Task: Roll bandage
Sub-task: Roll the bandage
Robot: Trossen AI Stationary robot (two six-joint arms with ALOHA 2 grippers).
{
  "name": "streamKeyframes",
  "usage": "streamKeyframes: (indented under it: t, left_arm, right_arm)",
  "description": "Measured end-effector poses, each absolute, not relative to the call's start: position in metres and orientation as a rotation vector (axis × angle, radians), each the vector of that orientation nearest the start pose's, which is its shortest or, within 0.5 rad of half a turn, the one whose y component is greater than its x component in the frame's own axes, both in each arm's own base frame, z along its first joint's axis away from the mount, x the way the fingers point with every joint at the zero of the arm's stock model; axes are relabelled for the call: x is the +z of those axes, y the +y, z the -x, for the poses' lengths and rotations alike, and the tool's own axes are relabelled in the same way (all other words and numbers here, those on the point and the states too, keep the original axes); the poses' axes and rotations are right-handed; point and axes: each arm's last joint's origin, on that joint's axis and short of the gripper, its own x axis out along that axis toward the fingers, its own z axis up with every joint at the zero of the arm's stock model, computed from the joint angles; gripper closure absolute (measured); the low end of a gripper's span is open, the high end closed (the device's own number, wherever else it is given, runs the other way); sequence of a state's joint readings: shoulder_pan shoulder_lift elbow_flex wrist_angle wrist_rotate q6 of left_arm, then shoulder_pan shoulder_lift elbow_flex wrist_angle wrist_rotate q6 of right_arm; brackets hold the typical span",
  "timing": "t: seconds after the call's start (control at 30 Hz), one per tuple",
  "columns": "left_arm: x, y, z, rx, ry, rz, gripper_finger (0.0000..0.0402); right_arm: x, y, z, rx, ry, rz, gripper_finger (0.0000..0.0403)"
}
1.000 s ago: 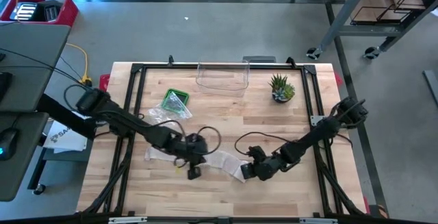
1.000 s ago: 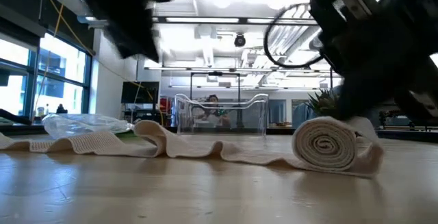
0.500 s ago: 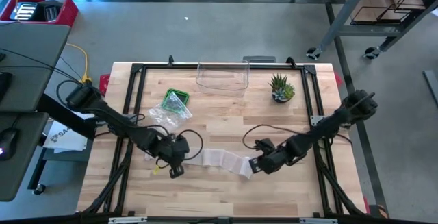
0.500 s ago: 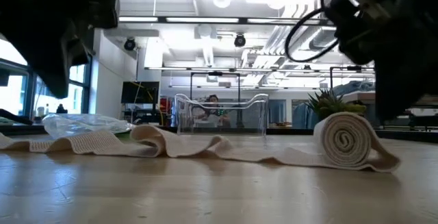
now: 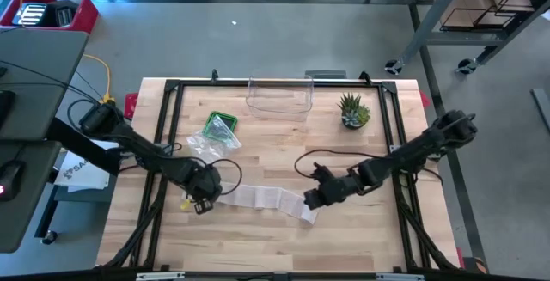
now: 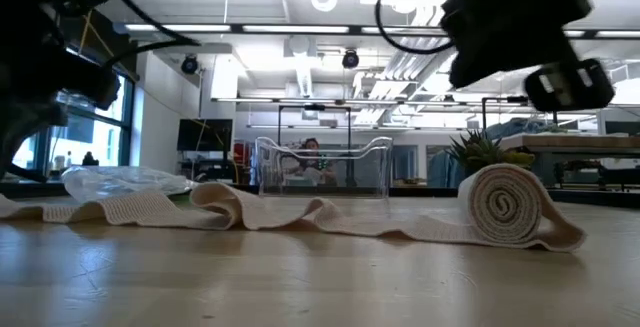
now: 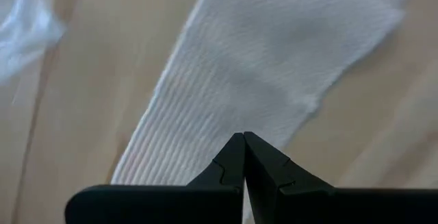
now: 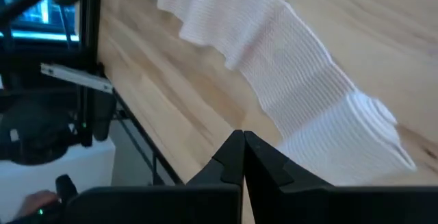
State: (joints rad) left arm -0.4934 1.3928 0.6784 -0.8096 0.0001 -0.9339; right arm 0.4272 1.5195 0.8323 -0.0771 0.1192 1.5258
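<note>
A white bandage [image 5: 258,198] lies stretched across the near middle of the table. Its right end is wound into a roll [image 6: 504,205] that rests on its round side, also in the right wrist view [image 8: 359,131]. The flat strip [image 7: 274,59] runs left from it in loose waves. My left gripper [image 5: 198,204] is shut and points down over the strip's left end [image 7: 243,136]. My right gripper [image 5: 311,199] is shut and hangs raised above the roll [image 6: 565,85], clear of it.
A clear plastic box [image 5: 279,97] stands at the far middle, with a small potted plant [image 5: 353,111] to its right. A green-lidded item [image 5: 220,126] and a crumpled clear bag [image 5: 202,143] lie at the far left. A black frame [image 5: 172,88] rims the table.
My left gripper has travelled along the strip toward the table's left edge, sinking a little and tipping to point down. My right gripper has risen off the roll and drawn toward the far edge. The roll first shifted slightly right, then stayed put.
</note>
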Motion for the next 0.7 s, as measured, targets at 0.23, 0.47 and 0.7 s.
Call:
streamKeyframes:
  t: [0.23, 0.47, 0.7]
  left_arm:
    - [0.130, -0.097, -0.152, 0.359, 1.622, 0.376, 0.0402]
    - [0.142, -0.085, -0.132, 0.486, 1.745, 0.283, 0.0401]
    - [0.161, -0.085, -0.134, 0.520, 1.633, 0.381, 0.0401]
  right_arm:
    - [0.189, 0.118, -0.283, -0.313, 0.784, -1.237, 0.0403]
    - [0.188, 0.117, -0.279, -0.340, 0.813, -1.221, 0.0403]
    - [0.186, 0.118, -0.274, -0.364, 0.855, -1.196, 0.0403]
